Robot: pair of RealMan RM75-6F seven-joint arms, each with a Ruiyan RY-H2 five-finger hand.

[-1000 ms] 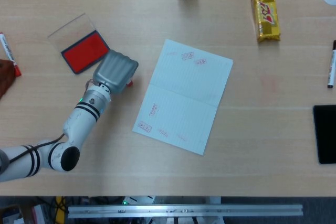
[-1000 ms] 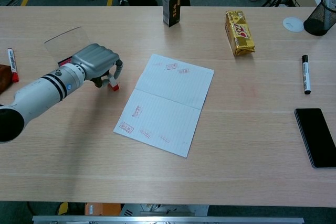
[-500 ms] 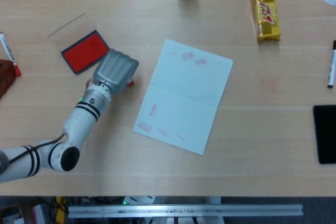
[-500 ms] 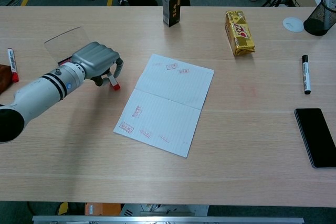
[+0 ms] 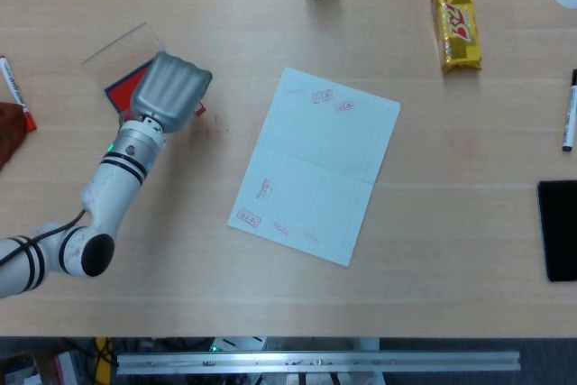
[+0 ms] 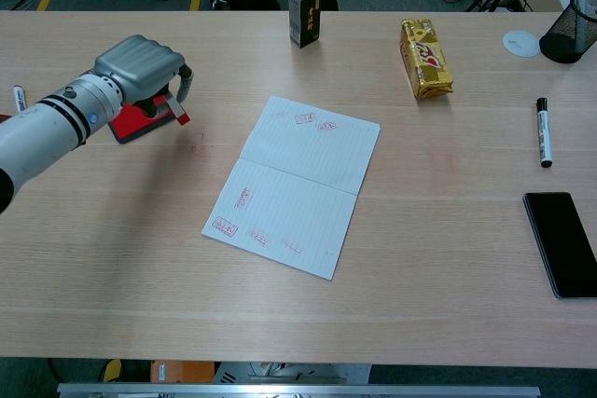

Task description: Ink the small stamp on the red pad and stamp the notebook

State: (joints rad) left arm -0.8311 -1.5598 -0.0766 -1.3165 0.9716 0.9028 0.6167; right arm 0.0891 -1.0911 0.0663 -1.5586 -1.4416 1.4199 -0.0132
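- Held in the left hand (image 6: 140, 67) is the small stamp (image 6: 177, 113), its red end showing below the curled fingers; the grip is kept from above so that the stamp's face can be pressed downward.
- Positioned under and beside that hand is the red pad (image 6: 138, 120), largely hidden by it in the head view, which suggests that inking is the step at hand.
- Left open flat at the middle of the desk (image 5: 433, 223), well apart from the pad, is the notebook (image 5: 315, 164); several red marks are already borne on its pages.
- No right hand is shown in either view.
- Kept toward the edges are a marker (image 5: 570, 123) and a yellow packet (image 5: 456, 15).
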